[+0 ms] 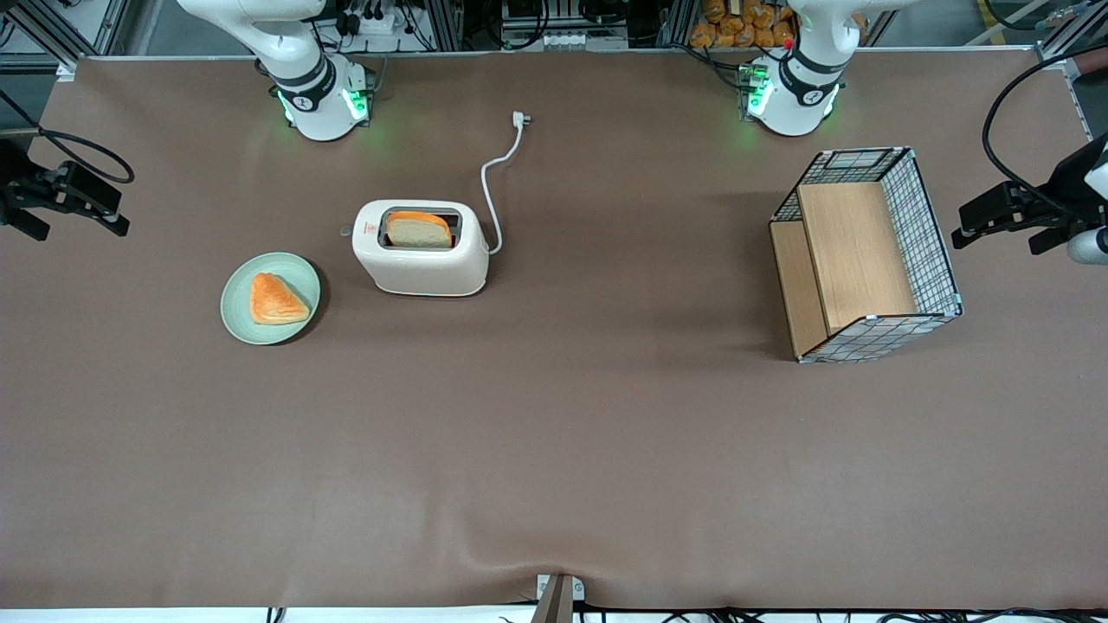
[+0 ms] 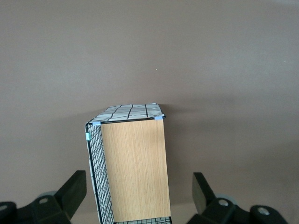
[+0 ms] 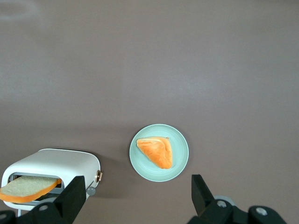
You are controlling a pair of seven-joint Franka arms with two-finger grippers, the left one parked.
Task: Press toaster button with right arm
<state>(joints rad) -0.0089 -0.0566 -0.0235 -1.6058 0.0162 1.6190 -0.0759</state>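
The cream-white toaster (image 1: 424, 264) stands on the brown table with a slice of bread (image 1: 419, 230) in its top slot. The tiny grey toaster button (image 1: 345, 231) sticks out of its narrow end, the end that faces the working arm's end of the table. My right gripper (image 1: 74, 227) hangs open and empty at that end of the table, well clear of the toaster. In the right wrist view the open gripper (image 3: 138, 196) looks down on the toaster (image 3: 51, 165), the button (image 3: 91, 191) and the bread (image 3: 28, 187).
A pale green plate (image 1: 238, 303) with an orange pastry (image 1: 277, 299) lies beside the toaster, a little nearer the front camera; it also shows in the right wrist view (image 3: 180, 149). The toaster's white cord (image 1: 493, 186) trails toward the arm bases. A wire-and-wood basket (image 1: 866, 260) stands toward the parked arm's end.
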